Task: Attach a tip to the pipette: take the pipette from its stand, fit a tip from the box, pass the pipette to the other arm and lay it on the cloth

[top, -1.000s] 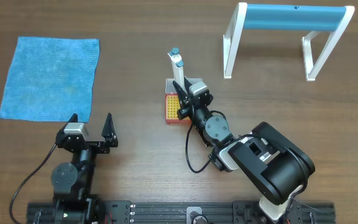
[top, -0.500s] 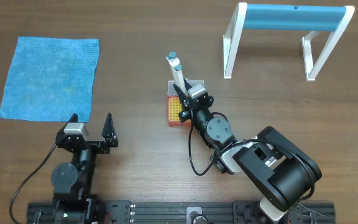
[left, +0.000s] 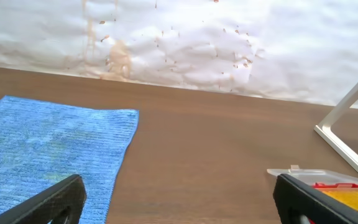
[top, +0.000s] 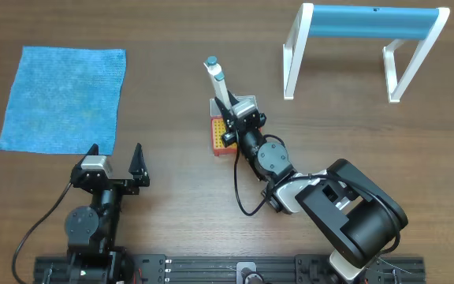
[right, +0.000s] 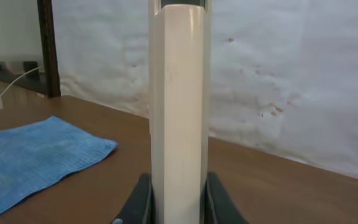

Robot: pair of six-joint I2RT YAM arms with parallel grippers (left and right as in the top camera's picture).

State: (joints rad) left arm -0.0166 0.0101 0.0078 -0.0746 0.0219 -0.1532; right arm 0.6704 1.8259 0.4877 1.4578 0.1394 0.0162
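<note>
My right gripper [top: 230,125] is shut on the white pipette [top: 218,85], holding it upright over the red and yellow tip box [top: 221,137] at the table's middle. The pipette's blue-capped top points up the top view. In the right wrist view the pipette's white body [right: 178,112] stands straight up between the two fingers [right: 137,200]. My left gripper [top: 116,156] stands open near the table's front left, just below the blue cloth [top: 63,98]. The left wrist view has the cloth [left: 36,149] close by and the tip box [left: 337,186] farther off.
The pipette stand [top: 365,43], white legs with a blue top bar, is at the back right, with one leg [left: 347,112] in the left wrist view. Bare wooden table lies between the cloth and the tip box. A white wall backs the table.
The right gripper has moved slightly left and up the top view with the pipette, whose top has shifted the same way. The left arm has stayed still.
</note>
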